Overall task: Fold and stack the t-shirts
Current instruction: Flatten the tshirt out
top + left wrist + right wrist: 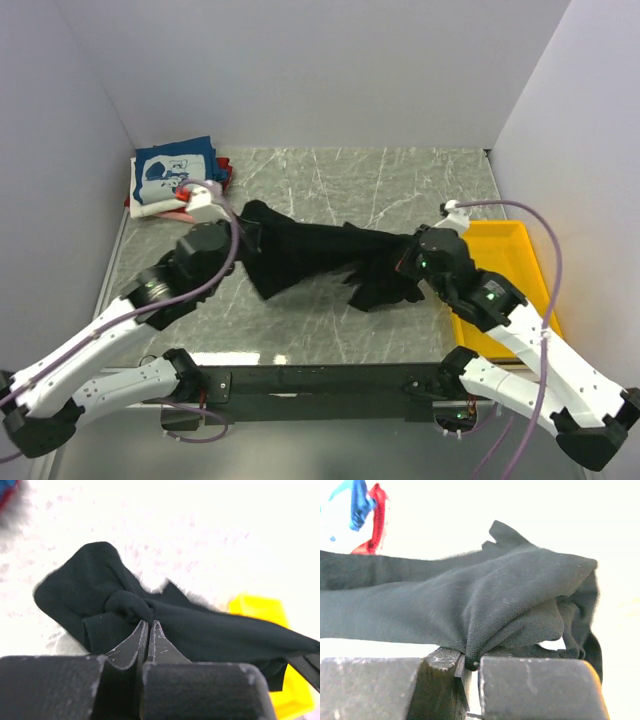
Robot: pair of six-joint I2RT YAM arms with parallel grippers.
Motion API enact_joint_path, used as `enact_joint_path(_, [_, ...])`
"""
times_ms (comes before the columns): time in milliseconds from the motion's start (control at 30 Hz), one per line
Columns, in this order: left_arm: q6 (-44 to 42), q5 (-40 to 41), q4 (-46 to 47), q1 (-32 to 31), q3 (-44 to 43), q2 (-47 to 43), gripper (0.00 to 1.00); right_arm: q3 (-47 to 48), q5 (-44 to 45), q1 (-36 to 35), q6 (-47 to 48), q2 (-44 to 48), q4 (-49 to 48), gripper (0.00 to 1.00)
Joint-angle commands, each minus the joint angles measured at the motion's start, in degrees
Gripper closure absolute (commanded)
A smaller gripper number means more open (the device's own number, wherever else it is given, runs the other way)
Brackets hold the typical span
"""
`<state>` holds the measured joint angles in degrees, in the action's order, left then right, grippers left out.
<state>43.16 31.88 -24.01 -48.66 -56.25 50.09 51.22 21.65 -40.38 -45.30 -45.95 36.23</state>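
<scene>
The black t-shirt [320, 258] hangs stretched between my two grippers above the middle of the table. My left gripper [243, 232] is shut on its left end; in the left wrist view the cloth [200, 630] bunches at the closed fingertips [149, 624]. My right gripper [410, 262] is shut on its right end; in the right wrist view a fold of the shirt [485, 605] is pinched between the fingers [470, 661]. The folded blue shirt with white print [172, 170] lies on a stack at the back left, with white [150, 208] and red [224, 168] cloth under it.
A yellow plastic tray [500, 262] sits at the right edge of the table, under my right arm; it also shows in the left wrist view [260, 610]. White walls close in the back and both sides. The marble tabletop [380, 185] lies behind the shirt.
</scene>
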Motion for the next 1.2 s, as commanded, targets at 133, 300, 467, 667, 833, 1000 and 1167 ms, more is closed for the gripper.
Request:
enact_joint_path(133, [-4.83,8.98,-6.48,1.20,-9.31,-5.17,0.99,11.26,-0.28,8.53,8.73,-2.03,5.35,1.00])
enact_joint_path(300, [-6.95,9.62,-9.03,5.50,-13.35,-1.41,0.99,14.86,-17.65,18.22,15.58,-7.90,2.36,1.00])
enact_joint_path(467, [-6.69,-10.13,-3.69,25.75,-10.29,5.71,0.99,16.01,-27.97,24.82,17.79,-17.04,-2.38,0.89])
enact_joint_path(667, [-2.47,-30.46,3.44,40.73,-10.81,22.94,0.77,23.03,-29.38,28.69,15.95,-33.31,-3.63,0.50])
enact_joint_path(833, [-1.59,-29.69,4.24,42.16,-8.80,19.89,0.12,19.37,-28.60,27.38,15.77,-31.40,-4.76,0.46])
enact_joint_path(1000, [4.99,-21.52,1.69,42.16,4.72,7.79,0.12,4.36,-26.58,23.25,13.40,-23.41,-10.73,0.45])
enact_joint_path(1167, [14.05,-16.86,-0.94,42.16,17.91,-2.44,0.20,-3.58,-25.08,17.02,10.23,-21.46,-16.35,0.46])
